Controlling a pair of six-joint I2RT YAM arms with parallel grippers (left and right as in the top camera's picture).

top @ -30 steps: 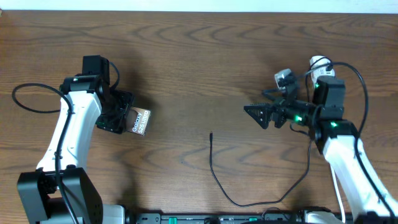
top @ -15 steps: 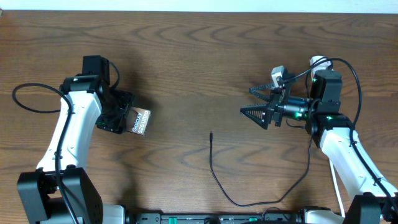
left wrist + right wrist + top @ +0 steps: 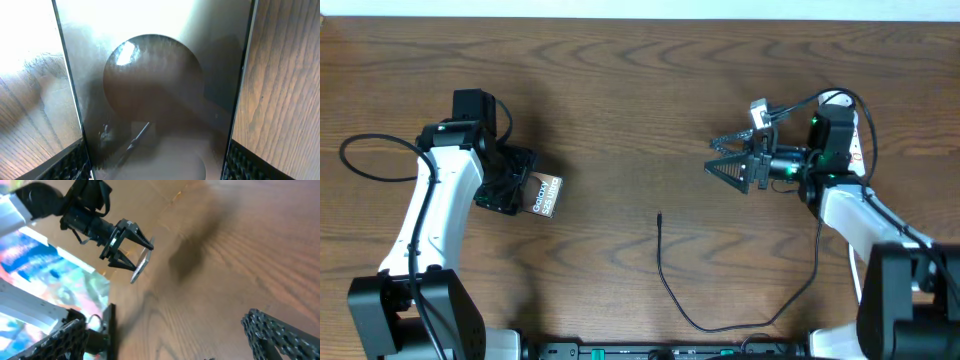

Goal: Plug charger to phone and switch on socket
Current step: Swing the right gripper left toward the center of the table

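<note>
The flat dark "Galaxy"-lettered phone (image 3: 544, 194) is clamped in the left tool (image 3: 512, 185) at nine o'clock. The right tool (image 3: 722, 157) is spread open at three; the thin black charger cable (image 3: 660, 250) is laid at six.

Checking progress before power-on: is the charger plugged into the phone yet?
Not plugged in. The charger ends in a free tip lying on the table, well apart from the phone held by the left gripper.

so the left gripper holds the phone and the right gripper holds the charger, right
Not quite. The left gripper holds the phone, but the right gripper is open and empty; the overhead view shows the charger lying on the table.
</note>
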